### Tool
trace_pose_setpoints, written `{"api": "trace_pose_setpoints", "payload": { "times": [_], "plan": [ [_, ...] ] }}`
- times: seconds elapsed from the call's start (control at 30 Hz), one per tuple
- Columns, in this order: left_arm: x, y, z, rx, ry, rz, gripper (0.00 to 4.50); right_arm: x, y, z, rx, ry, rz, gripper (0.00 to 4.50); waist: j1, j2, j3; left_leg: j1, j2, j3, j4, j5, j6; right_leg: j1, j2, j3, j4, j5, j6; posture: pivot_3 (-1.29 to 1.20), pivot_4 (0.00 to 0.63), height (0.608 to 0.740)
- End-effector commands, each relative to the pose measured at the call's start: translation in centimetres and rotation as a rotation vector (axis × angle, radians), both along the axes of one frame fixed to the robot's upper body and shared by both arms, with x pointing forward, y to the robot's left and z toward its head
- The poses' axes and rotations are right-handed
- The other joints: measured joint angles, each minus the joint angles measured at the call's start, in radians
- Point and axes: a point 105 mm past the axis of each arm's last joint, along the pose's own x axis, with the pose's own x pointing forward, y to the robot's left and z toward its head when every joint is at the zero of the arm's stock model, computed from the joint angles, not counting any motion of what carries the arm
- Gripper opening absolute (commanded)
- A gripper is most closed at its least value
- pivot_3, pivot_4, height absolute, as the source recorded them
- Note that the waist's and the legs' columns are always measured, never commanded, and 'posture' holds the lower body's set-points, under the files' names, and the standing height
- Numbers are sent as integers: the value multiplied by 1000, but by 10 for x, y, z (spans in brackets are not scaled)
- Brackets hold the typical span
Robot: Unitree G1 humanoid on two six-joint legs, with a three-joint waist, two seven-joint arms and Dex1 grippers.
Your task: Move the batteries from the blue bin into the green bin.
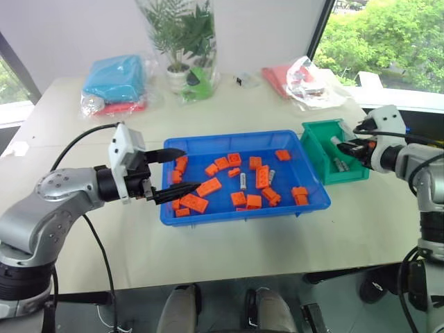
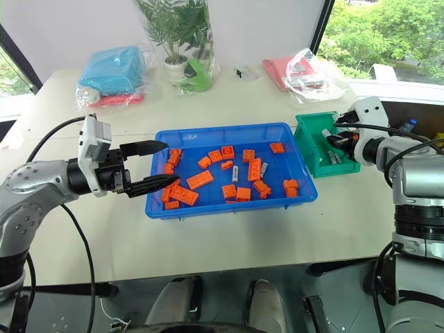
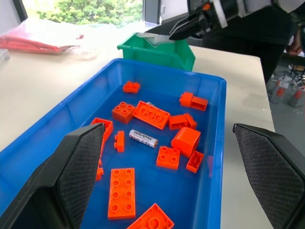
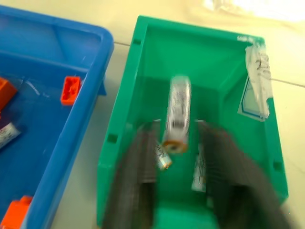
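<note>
Batteries (image 1: 243,181) remained in the blue bin (image 1: 236,211), two visible near its middle among scattered orange bricks (image 1: 208,186), while others lay in the green bin (image 1: 313,142) just beside the blue bin's right end. Right gripper (image 4: 174,157) hung over the green bin, fingers parted, with one battery (image 4: 177,114) blurred between and beyond them, apparently just let go and dropping; two more batteries (image 4: 163,157) lay on the green bin floor. Whether the fingers touched the falling battery could not be told, but the gap looked wider than the battery. That placement made sense as a release from above so the piece lands inside the deep bin rather than on the rim. Left gripper (image 1: 166,175) sat at the blue bin's left end, fingers spread wide and holding nothing, pointed along the tray, probably parked or bracing near the rim to stay clear of the working arm. In the way: bricks crowded around the remaining batteries, one battery lying close to a tall brick, so the next pick likely needs a careful approach between them. On the table's far side, well apart, stood a plant (image 1: 182,35) in wrap, a teal bagged bundle (image 1: 114,76) and a red bagged item (image 1: 300,78); none blocked the path between bins.
</note>
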Motion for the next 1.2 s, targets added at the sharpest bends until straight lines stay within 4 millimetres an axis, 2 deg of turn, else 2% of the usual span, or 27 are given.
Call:
{"api": "trace_pose_setpoints", "payload": {
  "times": [0.03, 0.13, 0.17, 0.27, 0.3, 0.4, 0.53, 0.67, 1.07, 1.17, 1.2],
  "plan": [
    [-2, -3, 7, 3, -37, -17, 4500, 10, 16, 31, -16, -119, 69, 3567, 1, 1, 0, 0, 0, 0, 0, 0, 0, 0, 0, 0, 0, 0, 0, 0, 150, 668],
    [-4, -3, 7, 6, -39, -17, 4500, 10, 49, 44, 33, -150, 194, 3567, 0, 1, 1, 0, 0, 0, 0, 0, 0, 0, 0, 0, 0, 0, 0, 0, 150, 668],
    [-5, -3, 7, 8, -39, -14, 4500, 7, 69, 42, 68, -132, 267, 3567, 0, 1, 0, 0, 0, 0, 0, 0, 0, 0, 0, 0, 0, 0, 0, 0, 150, 668],
    [-6, -1, 6, 13, -39, -2, 4500, -9, 133, 25, 166, -41, 471, 3567, -6, -1, -1, 0, 1, -1, -1, 0, 0, 0, 1, 0, 0, 1, -2, 0, 150, 668],
    [-6, -1, 6, 14, -39, 0, 4500, -12, 144, 20, 180, -17, 499, 3567, -7, -1, -1, 0, 1, -1, -1, 0, 0, 0, 1, 0, 1, 2, -3, 0, 150, 668],
    [-6, 0, 6, 14, -42, 9, 4500, -22, 172, -11, 171, 77, 565, 3567, 3, -1, 0, 0, 1, -2, -1, 0, 0, -1, 1, -1, 1, 2, -3, 0, 150, 668],
    [-8, 0, 7, 15, -44, 17, 4500, -20, 192, -36, 185, 142, 560, 3567, 4, -1, 0, -1, 0, -2, 1, -2, -2, -2, 0, -1, -2, 1, -3, 0, 150, 668],
    [-9, 1, 8, 17, -46, 24, 4500, -19, 198, -55, 150, 188, 552, 3567, 3, -1, -1, -1, 0, -2, 1, -2, -2, -2, 0, -1, -2, 2, -3, 0, 150, 668],
    [-9, 1, 10, 14, -52, 37, 4500, -19, 212, -78, 151, 234, 577, 3567, 1, -1, -1, 0, 0, -2, 0, 0, 0, -3, 1, -1, 0, 2, -2, 0, 150, 668],
    [-8, 2, 11, 13, -56, 38, 4500, -17, 213, -82, 139, 231, 577, 2824, 1, -1, -1, 0, 0, -2, 0, 0, -1, -3, 1, -1, 0, 2, -3, 0, 150, 668],
    [-7, 3, 11, 13, -58, 38, 4500, -17, 212, -80, 139, 227, 578, 2261, 2, -1, -1, 0, 0, -2, 0, -1, -1, -3, 1, -1, 0, 2, -2, 0, 150, 668]
  ]
}}
